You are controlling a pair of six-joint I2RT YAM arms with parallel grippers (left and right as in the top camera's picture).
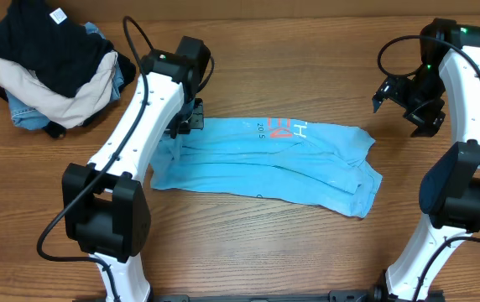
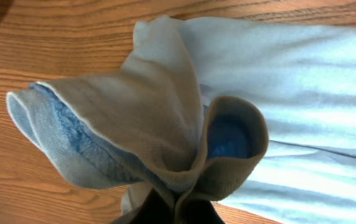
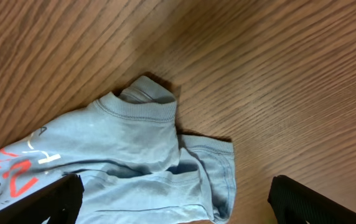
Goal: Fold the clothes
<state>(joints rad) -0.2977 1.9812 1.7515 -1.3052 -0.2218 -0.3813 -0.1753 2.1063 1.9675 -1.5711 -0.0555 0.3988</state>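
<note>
Far left, back corner of the table (image 1: 248,243): pile (image 1: 51,71) of other garments. Black one with a white tag on top, cream and denim under it, well apart from the shirt (image 1: 265,164).

Left gripper (image 1: 188,117) is at the shirt's left rear corner, clamped on a bunch of fabric. Wrist view: blue cloth (image 2: 290,93) puckered up and pinched between the dark fingers (image 2: 147,211) of the gripper (image 2: 177,208), with that corner lifted off the wood.

Shirt lies mid-table as a long rumpled band running left to right, with white and red print near the rear edge. The rest is flat on the table.

Right gripper (image 1: 408,101) hangs over the table past the shirt's right end, not touching it — fingers (image 3: 47,199) spread wide, nothing between them (image 3: 175,202). Its camera looks down on the shirt's ribbed edge (image 3: 134,143) and bare wood.
</note>
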